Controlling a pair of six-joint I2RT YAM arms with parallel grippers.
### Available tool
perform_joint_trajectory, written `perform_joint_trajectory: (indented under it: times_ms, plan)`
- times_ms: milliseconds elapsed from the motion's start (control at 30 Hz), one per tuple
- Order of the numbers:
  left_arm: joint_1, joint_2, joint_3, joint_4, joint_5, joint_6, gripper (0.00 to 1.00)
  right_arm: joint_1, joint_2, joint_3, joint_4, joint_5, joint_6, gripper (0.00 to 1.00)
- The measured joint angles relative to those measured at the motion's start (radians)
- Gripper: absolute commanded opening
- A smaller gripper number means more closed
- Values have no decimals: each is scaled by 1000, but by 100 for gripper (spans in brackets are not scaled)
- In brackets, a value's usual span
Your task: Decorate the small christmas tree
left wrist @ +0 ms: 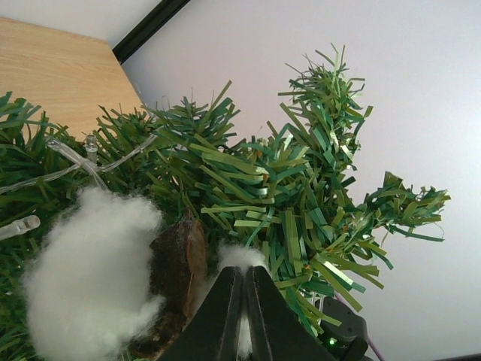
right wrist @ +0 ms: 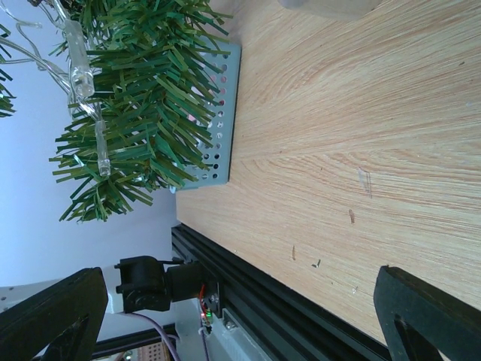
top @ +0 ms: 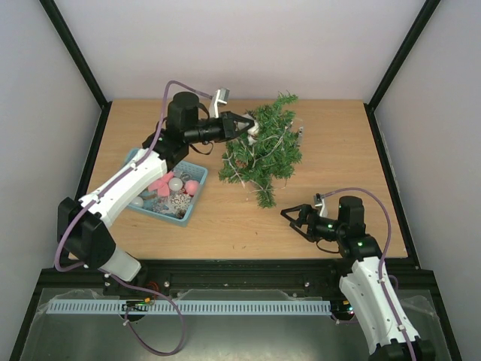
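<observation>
The small christmas tree (top: 261,150) stands on the table behind centre, bushy dark green and wound with a clear light string (left wrist: 71,158). My left gripper (top: 245,125) is at the tree's upper left side. In the left wrist view it (left wrist: 242,280) is shut on a tuft of white cotton (left wrist: 239,257) among the branches (left wrist: 301,188). A brown pine cone (left wrist: 176,263) and a bigger white cotton puff (left wrist: 94,263) sit just left of it. My right gripper (top: 298,219) is open and empty, low over the table near the tree's front right. Its fingers (right wrist: 52,316) stand wide apart.
A teal basket (top: 192,207) of pink, white and silver ornaments stands left of the tree, under my left arm. Its perforated corner (right wrist: 219,113) shows in the right wrist view behind a tree branch (right wrist: 135,105). Black frame rails border the table.
</observation>
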Motion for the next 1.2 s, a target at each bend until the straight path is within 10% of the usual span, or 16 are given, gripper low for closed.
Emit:
perform_joint_trajectory:
  times_ms: [1200]
  plan:
    - [-13,3,-18,-82,-26,62,8,0,20,-4,24,0,11,99]
